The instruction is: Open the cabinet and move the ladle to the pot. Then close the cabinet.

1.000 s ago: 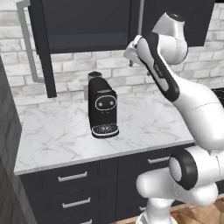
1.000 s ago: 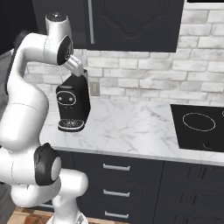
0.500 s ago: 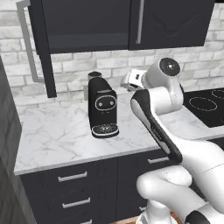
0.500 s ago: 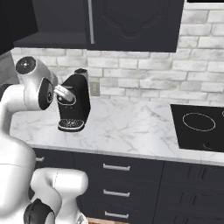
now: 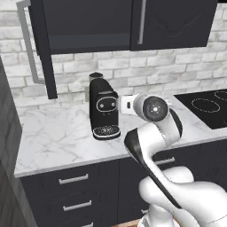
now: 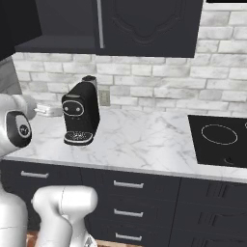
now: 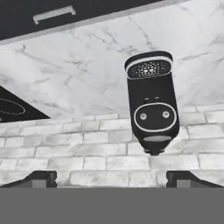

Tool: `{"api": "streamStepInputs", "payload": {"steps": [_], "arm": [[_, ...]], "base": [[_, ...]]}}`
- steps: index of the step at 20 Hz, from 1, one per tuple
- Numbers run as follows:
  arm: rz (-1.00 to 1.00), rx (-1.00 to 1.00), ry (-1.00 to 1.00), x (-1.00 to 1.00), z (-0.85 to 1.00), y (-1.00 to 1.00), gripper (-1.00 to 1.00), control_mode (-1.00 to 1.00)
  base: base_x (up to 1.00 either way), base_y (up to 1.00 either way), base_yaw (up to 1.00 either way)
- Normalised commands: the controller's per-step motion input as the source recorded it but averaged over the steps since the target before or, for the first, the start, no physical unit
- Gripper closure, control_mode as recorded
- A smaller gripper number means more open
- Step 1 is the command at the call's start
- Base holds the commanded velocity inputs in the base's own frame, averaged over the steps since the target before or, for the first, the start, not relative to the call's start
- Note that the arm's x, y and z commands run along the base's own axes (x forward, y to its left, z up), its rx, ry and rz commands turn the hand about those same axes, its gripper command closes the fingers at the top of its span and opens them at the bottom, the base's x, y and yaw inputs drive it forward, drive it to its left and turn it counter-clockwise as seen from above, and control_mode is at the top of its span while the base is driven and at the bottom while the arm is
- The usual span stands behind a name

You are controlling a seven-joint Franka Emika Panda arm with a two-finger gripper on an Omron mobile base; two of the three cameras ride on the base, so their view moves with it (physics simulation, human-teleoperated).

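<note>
Marble counter [image 5: 57, 133], end effector [image 7: 111, 178] open, cabinet [image 5: 93, 24] above

White marble tabletop [image 5: 53, 133] runs mid-frame, grey-white brick wall [image 5: 177, 75] behind it. Black base drawers [image 5: 73, 179] with short silver handles along the bottom. Black cooktop [image 6: 219, 140] set in at right. Black coffee machine [image 5: 103, 108] stands centre. Wood floor [image 6: 34, 239] lower left.

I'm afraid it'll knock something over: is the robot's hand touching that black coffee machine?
Apart. In the hand view the hand is open and empty, its two fingertips at the bottom edge, while the coffee machine sits farther off with brick wall between them.
</note>
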Motion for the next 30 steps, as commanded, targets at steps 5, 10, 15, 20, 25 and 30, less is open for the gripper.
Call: {"api": "streamStepInputs", "payload": {"steps": [5, 10, 15, 20, 25, 30], "arm": [[0.12, -0.46, -0.36, -0.70, 0.00, 0.15, -1.00, -1.00], [0.09, -0.23, -0.07, -0.24, -0.18, 0.07, -1.00, -1.00], [0.00, -0.27, -0.14, -0.61, -0.11, 0.40, -1.00, -1.00], [0.00, -0.32, -0.19, -0.52, -0.02, 0.67, -1.00, -1.00], [0.00, -0.33, -0.16, -0.20, 0.28, 0.64, -1.00, -1.00], [0.00, -0.36, -0.05, -0.03, 0.37, 0.73, -1.00, -1.00]], "base": [[0.00, 0.00, 0.00], [0.00, 0.00, 0.00], [0.00, 0.00, 0.00], [0.00, 0.00, 0.00], [0.00, 0.00, 0.00], [0.00, 0.00, 0.00]]}}
